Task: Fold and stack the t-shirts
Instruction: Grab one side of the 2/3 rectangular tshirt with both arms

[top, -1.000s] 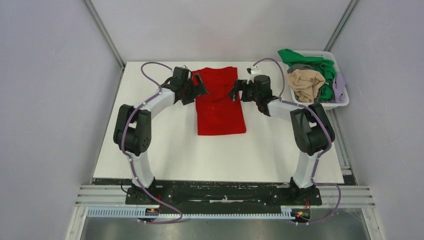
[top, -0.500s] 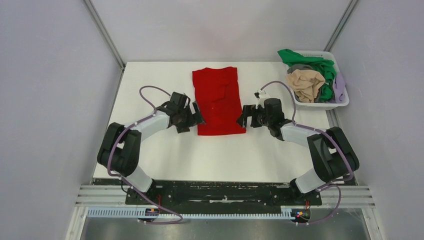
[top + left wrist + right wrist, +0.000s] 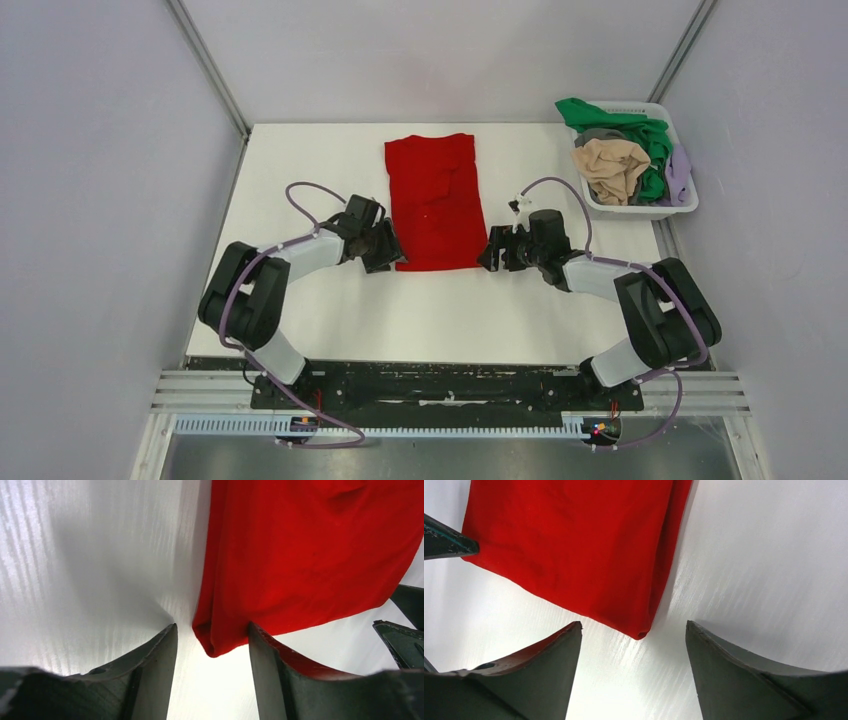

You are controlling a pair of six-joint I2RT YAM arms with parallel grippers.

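Top external view: a red t-shirt (image 3: pixel 436 203) lies folded into a long strip on the white tabletop (image 3: pixel 300 160), its collar end toward the far edge and its hem toward the arms. Both arms reach inward, low over the tabletop, to the hem. The left end effector (image 3: pixel 385 248) sits at the near-left corner of the shirt and the right end effector (image 3: pixel 493 250) at the near-right corner, the two facing each other across the hem.

Left wrist view: the two dark fingers (image 3: pixel 155 655) stand spread apart, and the rounded corner of the red cloth lies in the gap between them, close to the right-hand finger. The jaws have not closed on it. Whether the cloth touches that finger cannot be told. The tip of the other arm's end effector shows at the right edge, just past the hem.

Right wrist view: the fingers (image 3: pixel 724 665) are also wide apart, with the pointed corner of the shirt lying just ahead of the gap, clear of both.

At the far right corner of the tabletop a white slatted basket (image 3: pixel 660 208) holds the other t-shirts in a heap: green (image 3: pixel 655 135), beige (image 3: pixel 610 165), grey (image 3: pixel 598 135) and lavender (image 3: pixel 680 170), well apart from the red one.
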